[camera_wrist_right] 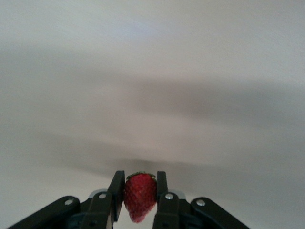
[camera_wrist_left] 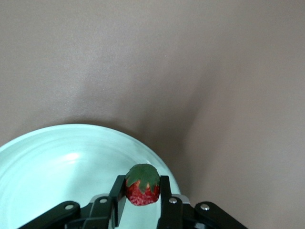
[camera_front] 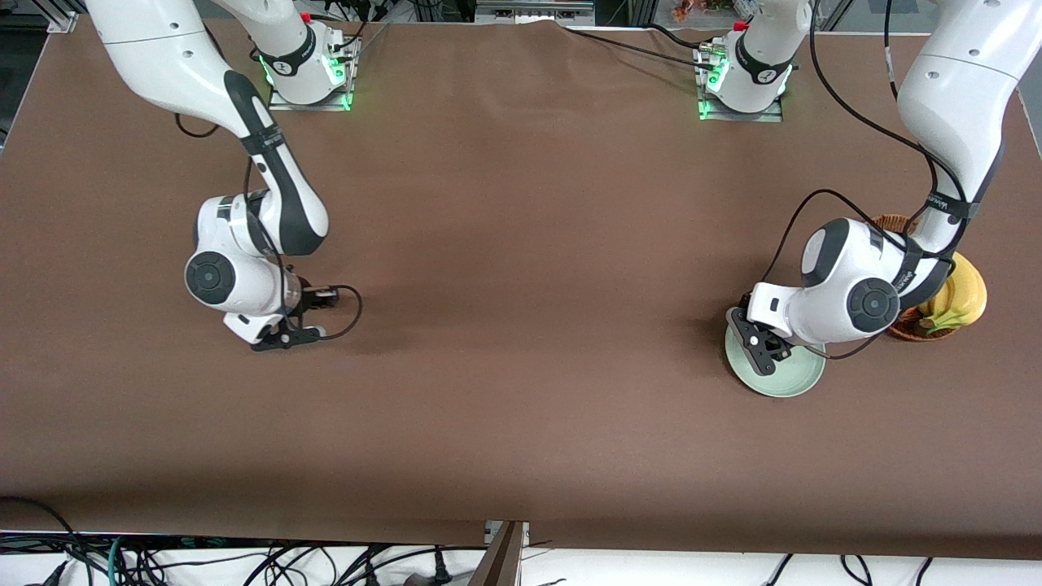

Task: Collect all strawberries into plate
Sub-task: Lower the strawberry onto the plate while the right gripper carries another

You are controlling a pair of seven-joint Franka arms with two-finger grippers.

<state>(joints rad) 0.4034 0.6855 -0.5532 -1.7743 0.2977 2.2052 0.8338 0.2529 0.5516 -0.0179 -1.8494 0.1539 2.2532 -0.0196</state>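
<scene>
- The left gripper (camera_wrist_left: 141, 193) is held over the pale mint-green plate (camera_front: 794, 381), its two fingers (camera_wrist_left: 117, 195) clamped on a strawberry (camera_wrist_left: 142, 185) whose green leafy top is turned outward from the jaws.
- The right gripper (camera_wrist_right: 140, 193) is set low at the right arm's end of the table (camera_front: 521, 309), pinching a second strawberry (camera_wrist_right: 140, 195) between its narrow jaws.
- In the front view both berries are hidden by the wrists.
- The plate is seen near the left arm's end of the table, partly covered by the left wrist; the bare part of its dish holds nothing.
- A brown wicker basket (camera_front: 916, 330) stands just beside the plate at about its two o'clock, with a banana (camera_front: 961, 297) in it; much of the basket is masked by the left arm.
- A black cable (camera_front: 346, 305) loops from the right wrist above the cloth.
</scene>
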